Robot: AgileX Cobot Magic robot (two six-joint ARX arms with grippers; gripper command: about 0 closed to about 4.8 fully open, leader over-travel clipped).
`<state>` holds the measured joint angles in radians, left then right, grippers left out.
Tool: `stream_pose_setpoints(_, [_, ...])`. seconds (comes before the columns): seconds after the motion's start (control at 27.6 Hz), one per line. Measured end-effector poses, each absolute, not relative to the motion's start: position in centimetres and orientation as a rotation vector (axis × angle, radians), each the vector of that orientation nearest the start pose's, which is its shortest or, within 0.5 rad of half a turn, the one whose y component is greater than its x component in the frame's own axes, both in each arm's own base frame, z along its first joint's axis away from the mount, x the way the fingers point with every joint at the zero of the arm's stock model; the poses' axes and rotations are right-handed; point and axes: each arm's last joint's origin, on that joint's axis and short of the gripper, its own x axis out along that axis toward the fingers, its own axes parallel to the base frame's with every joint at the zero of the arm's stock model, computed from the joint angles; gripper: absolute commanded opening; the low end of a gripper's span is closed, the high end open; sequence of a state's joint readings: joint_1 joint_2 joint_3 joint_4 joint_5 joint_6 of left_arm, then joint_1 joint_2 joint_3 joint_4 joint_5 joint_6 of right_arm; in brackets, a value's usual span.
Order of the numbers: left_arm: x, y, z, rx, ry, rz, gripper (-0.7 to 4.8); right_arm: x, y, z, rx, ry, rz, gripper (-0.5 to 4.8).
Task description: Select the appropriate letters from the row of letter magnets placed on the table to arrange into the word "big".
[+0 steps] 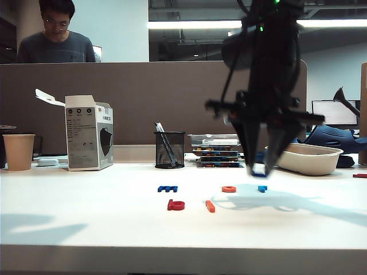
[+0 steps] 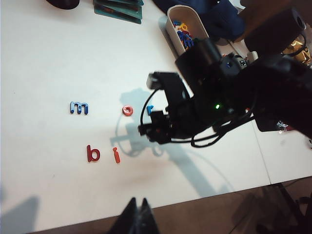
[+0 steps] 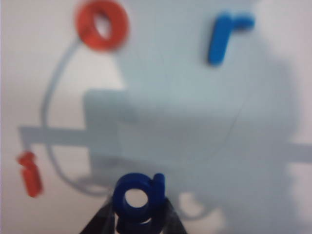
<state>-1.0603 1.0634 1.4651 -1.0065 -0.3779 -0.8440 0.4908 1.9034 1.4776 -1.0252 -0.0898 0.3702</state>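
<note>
Letter magnets on the table [image 2: 44, 68] read m [image 2: 79, 107], o [image 2: 127, 111], r [image 2: 150, 108], b [image 2: 92, 153], i [image 2: 116, 155].

Bright, even office light from ceiling strip lamps [image 1: 195, 24] glowing at about 12 o'clock in the exterior view; the table [image 1: 86, 223] is near blown-out white, and the right arm is a dark motion-blurred silhouette casting a soft grey shadow [image 1: 298, 203] toward 4 o'clock. The left wrist view is sharp, with a shadow at 6 o'clock of the arm. The right wrist view is soft throughout, its close dark blue "g" [image 3: 138, 197] and red letters smeared, a wide bluish shadow across the middle.
</note>
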Motion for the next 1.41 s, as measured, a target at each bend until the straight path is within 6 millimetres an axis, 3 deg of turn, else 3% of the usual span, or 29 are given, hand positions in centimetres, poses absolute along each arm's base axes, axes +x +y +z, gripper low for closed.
stream_pose_setpoints(0.18, [9.3, -14.5, 43.1, -0.392, 0.694, -0.413, -0.04, 31.1, 17.6, 19.4, -0.023, 1.550, 0.192, 1.12])
stream_pose_setpoints(0.54, [9.3, -14.5, 43.1, -0.392, 0.694, -0.413, -0.04, 30.3, 20.3, 19.0, -0.023, 1.507, 0.234, 1.12])
stream_pose_setpoints(0.87, [9.3, -14.5, 43.1, -0.392, 0.694, -0.413, -0.04, 30.0, 20.0, 17.8, -0.014, 1.530, 0.202, 1.12])
stream_pose_setpoints(1.41, [9.3, -14.5, 43.1, -0.392, 0.694, -0.412, -0.04, 29.9, 19.9, 17.7, -0.008, 1.521, 0.198, 1.18])
